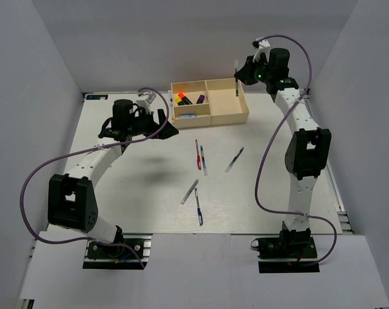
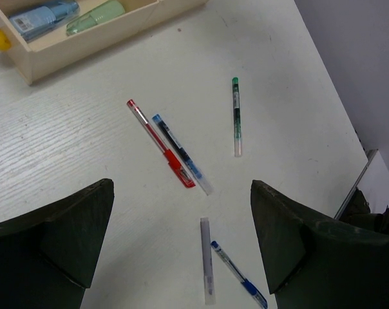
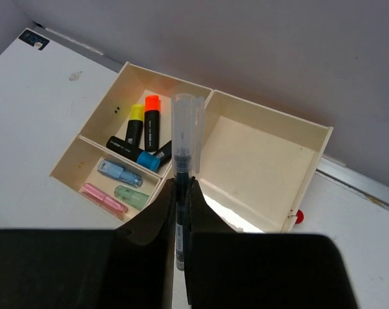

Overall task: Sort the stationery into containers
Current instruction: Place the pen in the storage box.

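Pens (image 2: 161, 145): five on table (image 2: 78, 148), one in gripper (image 3: 181, 188)

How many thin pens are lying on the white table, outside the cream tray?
5. A red pen and a blue-capped pen side by side, a green pen to their right, a clear pen and a blue pen nearer the front edge of the table.

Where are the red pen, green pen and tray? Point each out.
Red pen (image 2: 161, 145): left wrist view, mid-barrel.
Green pen (image 2: 236, 117): left wrist view, mid-barrel.
Tray (image 1: 230, 119): top external view, near wall.
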